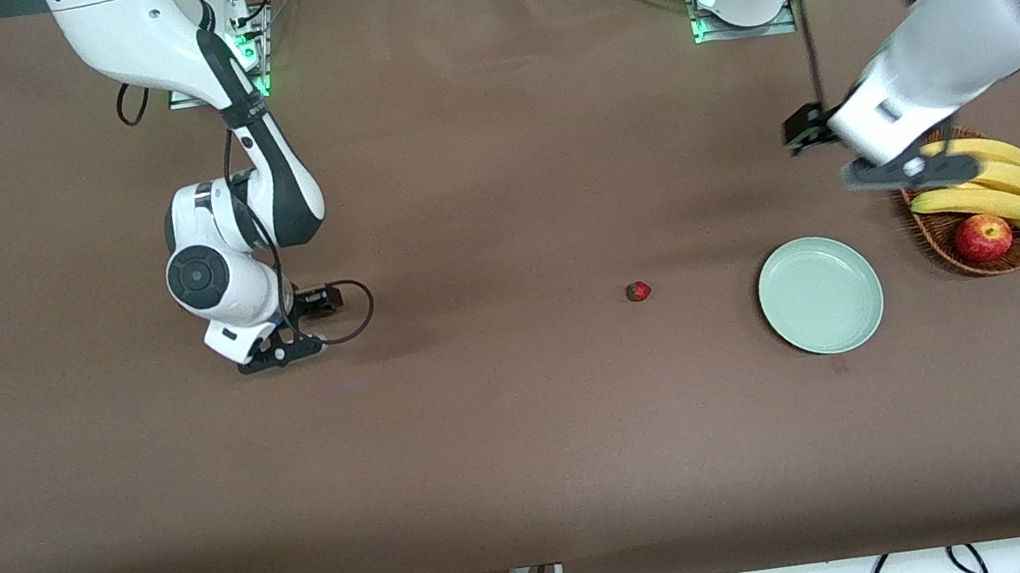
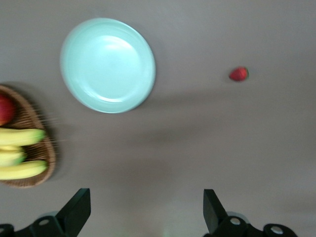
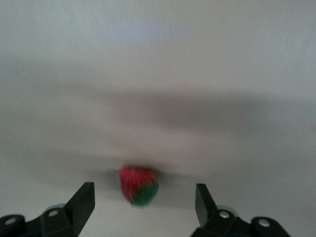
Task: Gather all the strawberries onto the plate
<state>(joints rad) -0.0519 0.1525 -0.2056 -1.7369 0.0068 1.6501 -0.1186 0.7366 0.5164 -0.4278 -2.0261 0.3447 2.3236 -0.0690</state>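
Brown cloth covers the bench (image 1: 514, 448). Toward the left arm's end, the mint plate (image 1: 820, 294) lies bare beside a wicker basket (image 1: 943, 237) holding bananas (image 1: 990, 184) and an apple (image 1: 983, 237). One strawberry (image 1: 638, 291) sits mid-bench. Only the right wrist view shows a second strawberry (image 3: 138, 185), between the right gripper's (image 3: 144, 202) spread fingers. Over the basket's edge, the left gripper (image 2: 147, 212) is spread too.
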